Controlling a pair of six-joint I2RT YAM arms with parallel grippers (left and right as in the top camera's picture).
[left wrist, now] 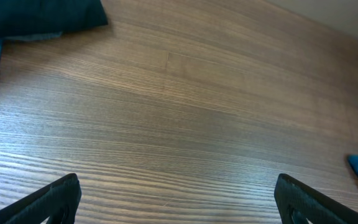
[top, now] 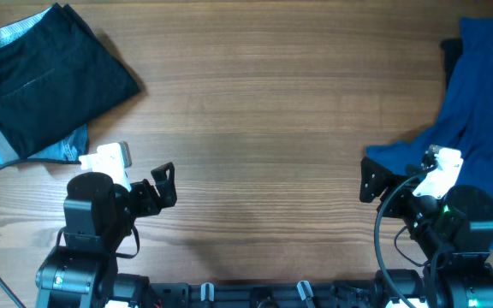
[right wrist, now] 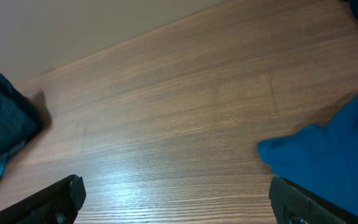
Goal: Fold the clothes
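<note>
A folded dark garment [top: 54,77] lies at the far left of the table on top of a lighter blue one [top: 24,150]. A crumpled blue garment [top: 486,120] lies unfolded at the right edge. It also shows in the right wrist view [right wrist: 328,162], next to the right finger. My left gripper [top: 165,184] is open and empty over bare wood near the front, as the left wrist view [left wrist: 179,199] shows. My right gripper [top: 371,180] is open and empty, just left of the blue garment's near corner; it also shows in the right wrist view [right wrist: 176,199].
The wooden table [top: 264,111] spans the view. The folded dark garment shows at the top left of the left wrist view [left wrist: 36,15] and at the left of the right wrist view [right wrist: 5,124]. Arm bases and cables sit along the front edge.
</note>
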